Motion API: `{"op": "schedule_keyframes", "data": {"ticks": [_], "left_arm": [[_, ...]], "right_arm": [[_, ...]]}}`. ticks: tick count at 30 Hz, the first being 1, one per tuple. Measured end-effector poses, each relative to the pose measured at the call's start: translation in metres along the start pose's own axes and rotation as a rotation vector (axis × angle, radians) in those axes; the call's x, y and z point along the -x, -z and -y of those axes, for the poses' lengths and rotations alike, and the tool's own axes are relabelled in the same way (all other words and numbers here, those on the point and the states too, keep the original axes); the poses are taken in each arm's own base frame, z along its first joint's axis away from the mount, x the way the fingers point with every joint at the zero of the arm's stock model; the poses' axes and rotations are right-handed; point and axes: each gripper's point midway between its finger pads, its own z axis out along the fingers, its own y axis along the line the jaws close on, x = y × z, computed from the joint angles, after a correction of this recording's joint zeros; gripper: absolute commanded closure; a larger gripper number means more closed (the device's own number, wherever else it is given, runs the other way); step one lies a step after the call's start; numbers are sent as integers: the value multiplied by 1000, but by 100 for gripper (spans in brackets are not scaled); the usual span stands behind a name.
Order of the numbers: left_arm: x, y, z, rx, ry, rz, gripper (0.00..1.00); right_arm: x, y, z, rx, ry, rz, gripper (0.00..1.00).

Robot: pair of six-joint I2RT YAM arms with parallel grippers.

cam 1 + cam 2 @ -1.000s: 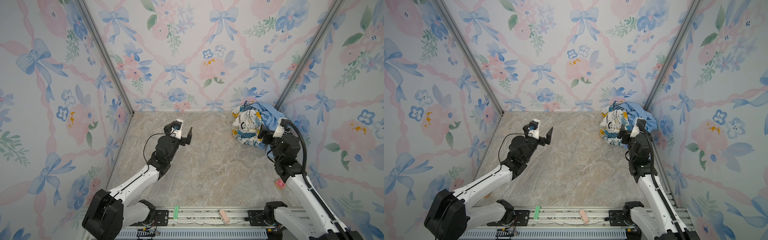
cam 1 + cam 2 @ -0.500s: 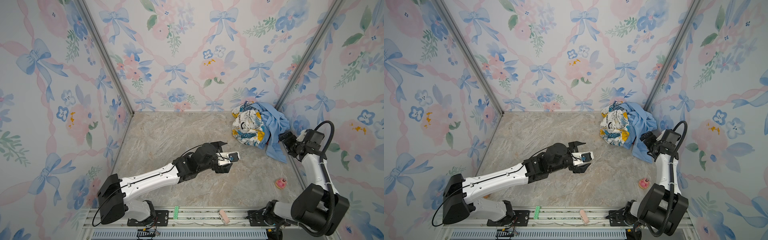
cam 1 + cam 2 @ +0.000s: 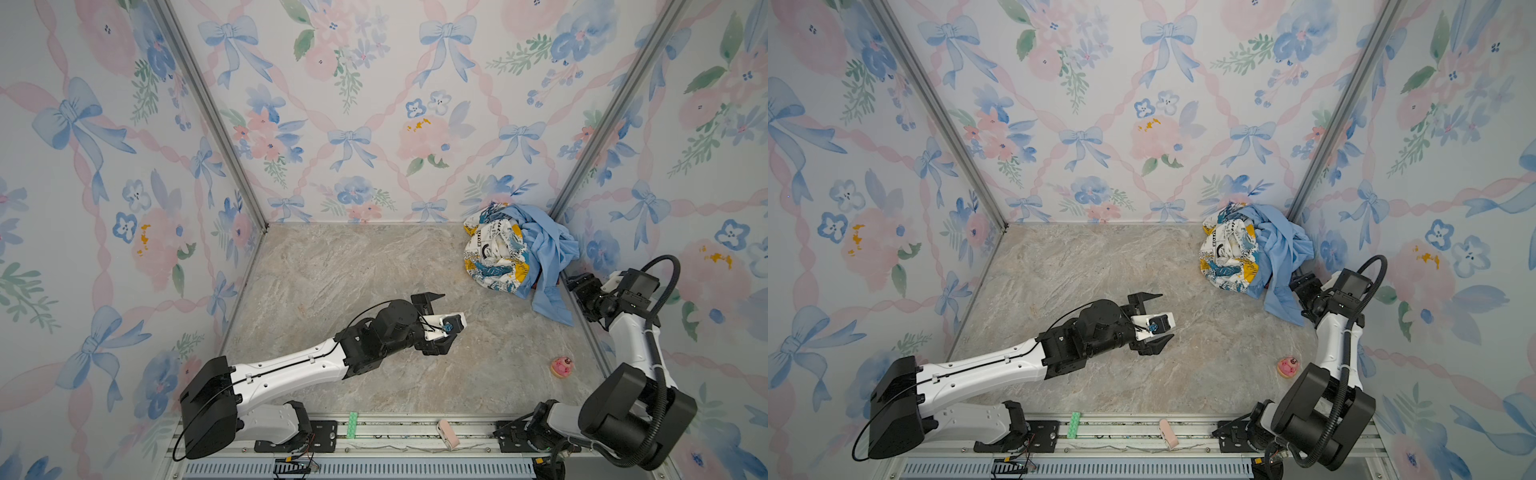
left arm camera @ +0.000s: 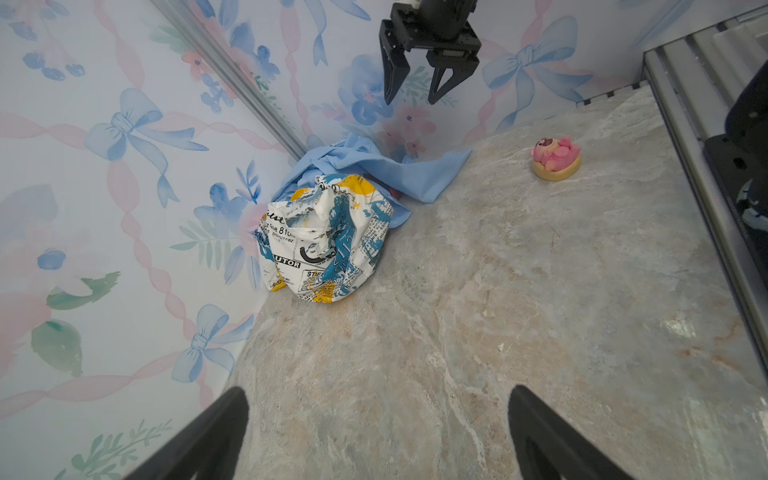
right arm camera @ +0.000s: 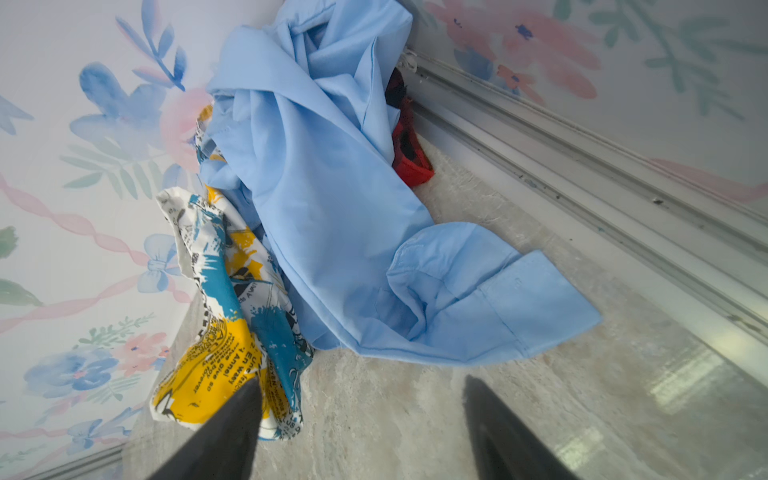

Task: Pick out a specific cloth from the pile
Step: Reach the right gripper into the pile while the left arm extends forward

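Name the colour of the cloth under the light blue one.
The cloth is red-black plaid; right wrist view shows it best.

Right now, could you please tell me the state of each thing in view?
blue shirt: crumpled on top, cuff flat on the floor.
plaid cloth: mostly buried under the blue shirt, one corner showing.
printed cloth: bunched up beside the shirt.
pink toy: on the floor, apart from the clothes.
left tool: open, empty.
right tool: open, empty.
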Motion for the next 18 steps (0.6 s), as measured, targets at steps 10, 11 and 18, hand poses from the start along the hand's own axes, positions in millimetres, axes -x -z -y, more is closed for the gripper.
{"op": "schedule_keyframes", "data": {"ticks": [10, 11, 18], "left_arm": [[-6, -14, -6, 48, 130, -32, 2], [-5, -14, -5, 47, 136, -30, 2], [-4, -14, -4, 46, 154, -27, 2]], "right_arm": [[13, -50, 26, -55, -88, -70, 55], [18, -56, 24, -54, -83, -67, 56], [31, -109, 30, -85, -69, -77, 75]]}}
